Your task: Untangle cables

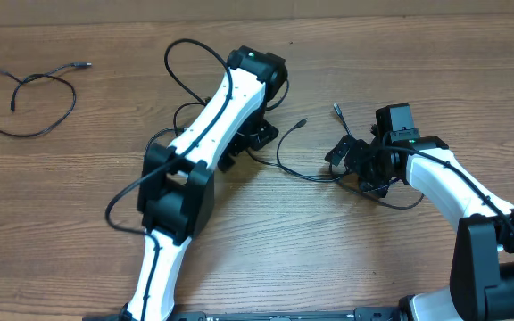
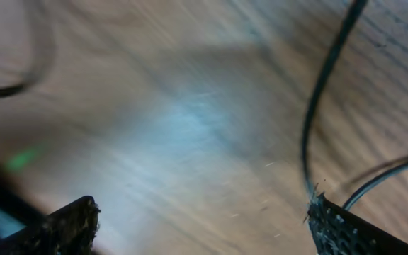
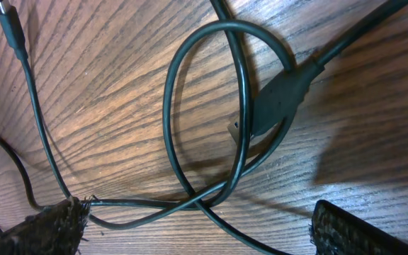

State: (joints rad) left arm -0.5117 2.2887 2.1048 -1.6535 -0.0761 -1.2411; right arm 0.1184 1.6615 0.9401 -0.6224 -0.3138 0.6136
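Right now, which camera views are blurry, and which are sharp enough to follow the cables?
Left wrist: motion-smeared, with a pale bluish glare patch on the table. Right wrist: sharp, the looped cable and a plug crisp, with soft shadows beside them. Overhead: evenly lit, the separate cable at far left clear.

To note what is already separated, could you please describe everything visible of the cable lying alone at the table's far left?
The lone cable is a thin black flexible cord lying flat on the wooden table in one loose, roughly heart-shaped loop. One plug end points right, with a lighter tip; the other ends inside the loop. Nothing but the table touches it.
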